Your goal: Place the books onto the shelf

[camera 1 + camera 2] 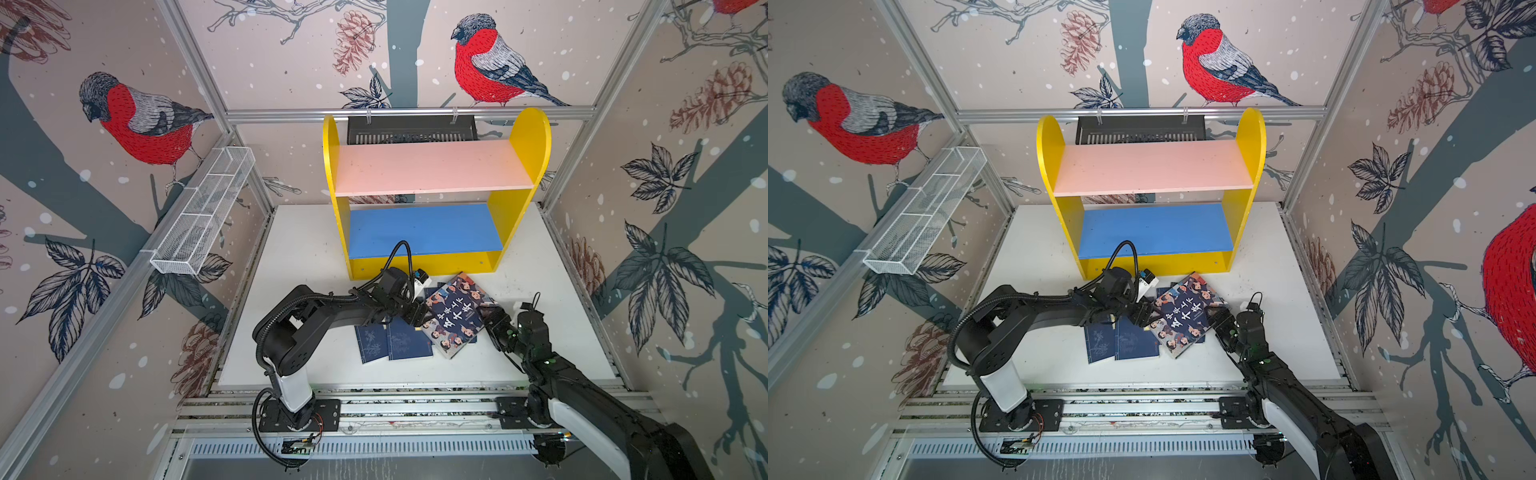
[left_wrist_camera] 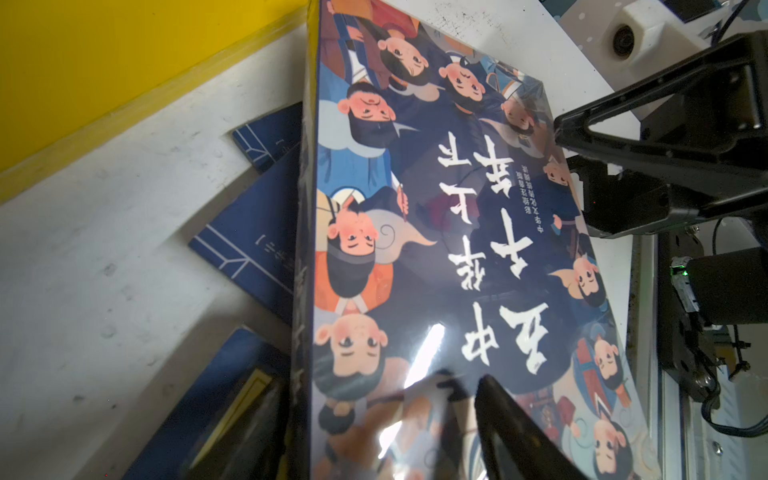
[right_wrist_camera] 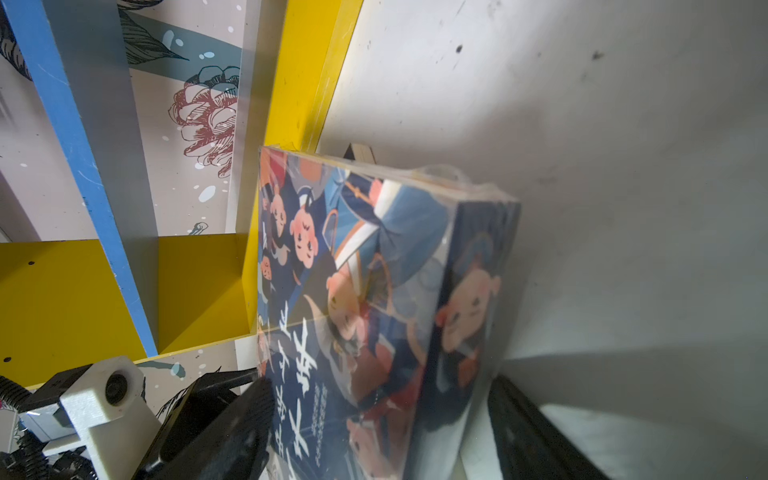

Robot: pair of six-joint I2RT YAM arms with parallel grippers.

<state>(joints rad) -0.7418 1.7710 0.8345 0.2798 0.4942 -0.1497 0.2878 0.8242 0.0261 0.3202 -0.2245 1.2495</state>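
A: Operator, where is the big book sitting for you now?

B: You are seeing the illustrated book (image 1: 455, 316) leaning at a slant on the white table (image 1: 299, 249), just in front of the yellow base of the shelf (image 1: 449, 264), between your 2 pincers.

A: How are they holding it?

B: Your left pincer (image 1: 419, 316) is clamping the book's left edge; in the left wrist view 1 finger (image 2: 507, 428) is pressing on the glossy cover. Your right pincer (image 1: 488, 322) is standing wide around the opposite edge, and I cannot tell whether it is squeezing.

A: And the thin ones?

B: 2 navy books (image 1: 405, 343) are lying flat side by side on the table under your left arm. More navy ones are peeking out from beneath the illustrated book, partly hidden.
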